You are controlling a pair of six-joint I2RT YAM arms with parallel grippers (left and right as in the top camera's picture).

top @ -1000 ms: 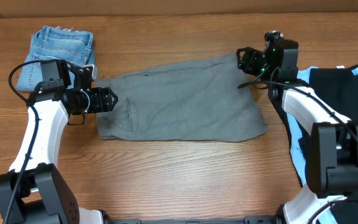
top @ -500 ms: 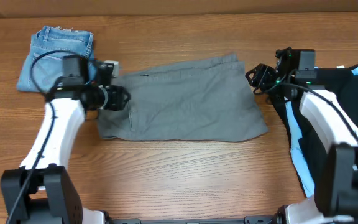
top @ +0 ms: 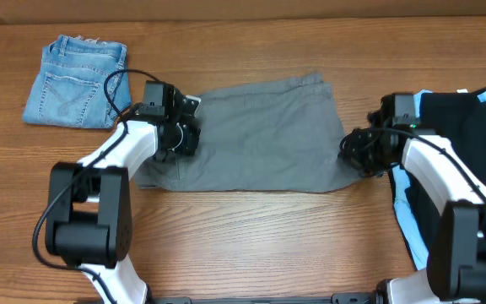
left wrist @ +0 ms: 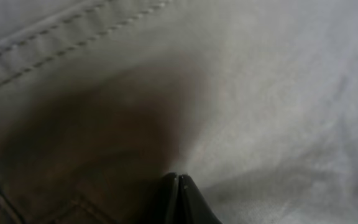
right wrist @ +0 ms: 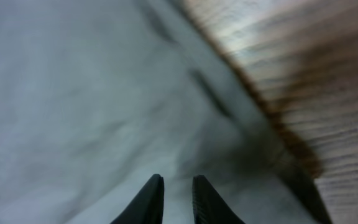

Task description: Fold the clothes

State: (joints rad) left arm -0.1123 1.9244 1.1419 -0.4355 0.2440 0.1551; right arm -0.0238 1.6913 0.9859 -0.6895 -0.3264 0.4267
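The clothes, grey shorts (top: pixel 260 139), lie flat across the middle of the table. My left gripper (top: pixel 186 139) is down on their left end by the waistband. In the left wrist view its gripper (left wrist: pixel 179 179) has its fingertips pressed together over the grey cloth (left wrist: pixel 260 93), and no fabric shows between them. My right gripper (top: pixel 350 152) is at the shorts' right edge. In the right wrist view that gripper (right wrist: pixel 178 182) has a narrow gap between its tips, low over the cloth (right wrist: pixel 73 93) near the hem.
Small blue denim shorts (top: pixel 74 82) lie folded at the back left. A black garment (top: pixel 471 160) over light-blue fabric (top: pixel 399 198) lies at the right, under my right arm. Bare wood (right wrist: pixel 316 81) shows beside the hem.
Both arms have come in onto the grey shorts: the left moved right to the waistband, the right moved back toward me to the right edge. Both grippers have closed from wide open.
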